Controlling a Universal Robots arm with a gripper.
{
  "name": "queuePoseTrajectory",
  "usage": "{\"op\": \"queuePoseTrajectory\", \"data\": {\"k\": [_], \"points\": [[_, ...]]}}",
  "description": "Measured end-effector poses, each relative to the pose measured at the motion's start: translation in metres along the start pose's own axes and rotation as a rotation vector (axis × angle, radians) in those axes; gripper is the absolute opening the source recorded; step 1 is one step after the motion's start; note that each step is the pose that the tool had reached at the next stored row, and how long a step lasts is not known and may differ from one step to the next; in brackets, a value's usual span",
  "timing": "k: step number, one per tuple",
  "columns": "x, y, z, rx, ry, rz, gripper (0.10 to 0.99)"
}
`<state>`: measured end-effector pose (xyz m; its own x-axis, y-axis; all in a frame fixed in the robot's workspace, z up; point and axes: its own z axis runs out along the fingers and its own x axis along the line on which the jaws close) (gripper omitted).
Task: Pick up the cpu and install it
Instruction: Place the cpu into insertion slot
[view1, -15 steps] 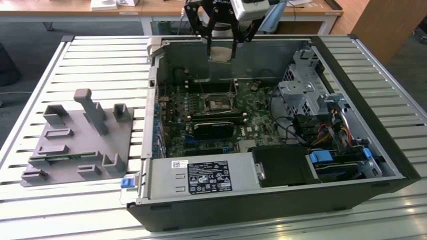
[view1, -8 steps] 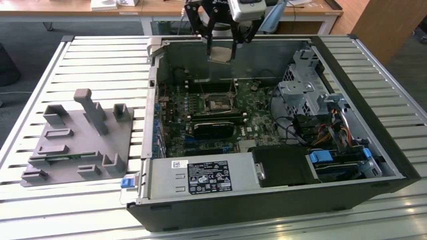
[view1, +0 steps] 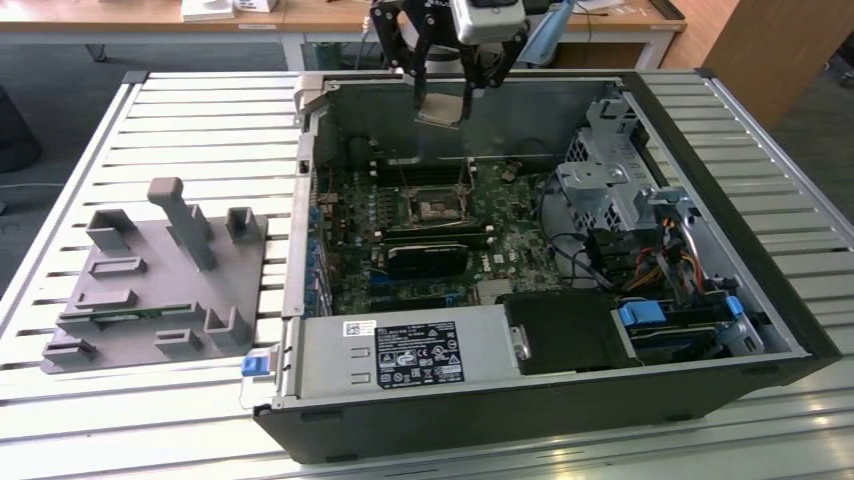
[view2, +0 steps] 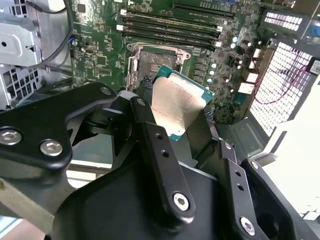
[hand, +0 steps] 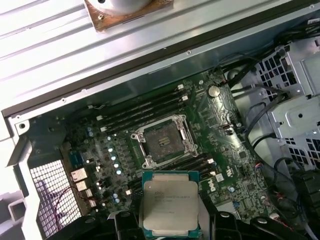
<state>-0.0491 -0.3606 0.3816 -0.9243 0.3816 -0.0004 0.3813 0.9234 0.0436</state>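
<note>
1. At the exterior view's left, a grey moulded tray (view1: 154, 290) with upright posts lies on the slatted metal counter (view1: 200, 120); what sits in its recesses is too small to tell
2. Just beside the tray stands an open computer case (view1: 534, 425). A labelled metal box (view1: 400, 355) along its near edge hides part of the green circuit board (view1: 427, 235) behind it
3. The gripper (view1: 442, 104) hangs over the far part of the case, and the arm above it is cut off by the top edge of the picture. Its fingers are closed on two opposite edges of the cpu (view1: 439, 116), which is held in the air above the board, touching nothing else
4. In both wrist views the cpu (view2: 177, 102) (hand: 170, 202) shows its silvery metal top. In the second wrist view the black gripper (view2: 177, 120) covers its lower part, and in the first wrist view the gripper (hand: 170, 222) hides its lower edge
5. The square socket (hand: 162, 140) (view2: 152, 62) sits on the board with its metal frame around it, apart from the cpu; its inner contacts are hard to make out
6. At the exterior view's right a metal drive cage (view1: 601, 190) stands inside the case, and dark cables (view1: 587, 260) run beneath it with their ends hidden
</note>
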Motion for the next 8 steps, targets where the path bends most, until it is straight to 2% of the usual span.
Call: {"op": "queuePoseTrajectory", "data": {"k": [8], "points": [[0.0000, 0.0000, 0.0003, 0.000, -0.0017, 0.039, 0.525]]}}
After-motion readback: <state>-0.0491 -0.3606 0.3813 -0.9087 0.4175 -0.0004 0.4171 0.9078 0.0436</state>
